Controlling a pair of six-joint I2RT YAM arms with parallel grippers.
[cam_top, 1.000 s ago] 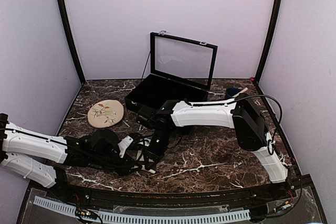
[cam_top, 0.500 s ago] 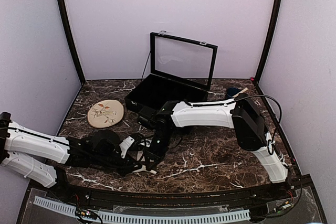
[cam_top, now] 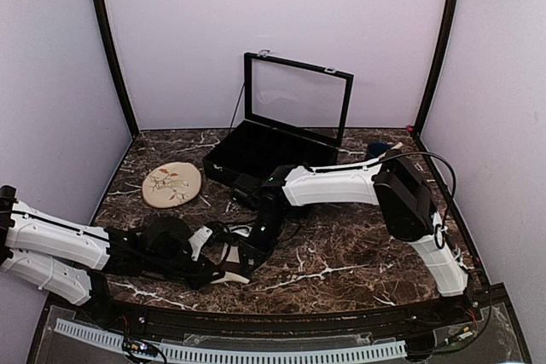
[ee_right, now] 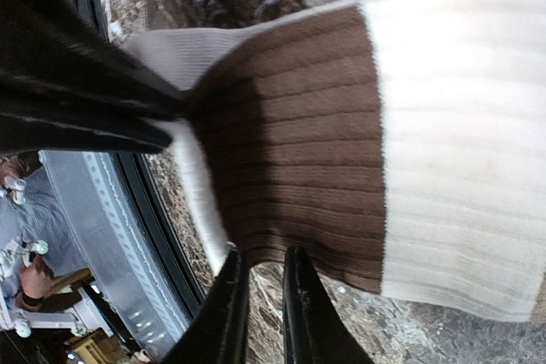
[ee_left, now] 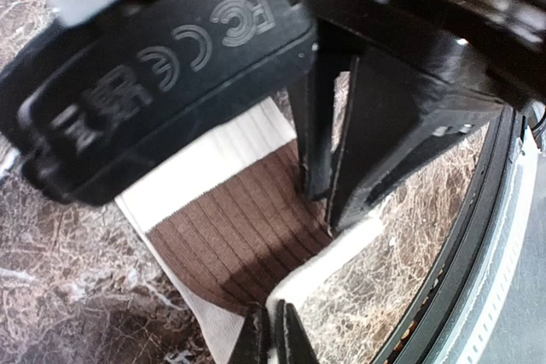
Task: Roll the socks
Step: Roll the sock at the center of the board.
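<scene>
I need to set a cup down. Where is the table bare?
The table is bare at front right, between right arm and near edge, and a little between plate and left arm. Crowded front centre: both jaws pinch the sock.

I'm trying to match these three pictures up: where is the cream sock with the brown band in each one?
Top external: the cream sock peeks out low, left of centre, where the arms meet.
Left wrist: the cream sock lies at centre, down to the bottom edge.
Right wrist: the cream sock fills centre and right.
Shared landmark: the marbled table beneath it.
</scene>
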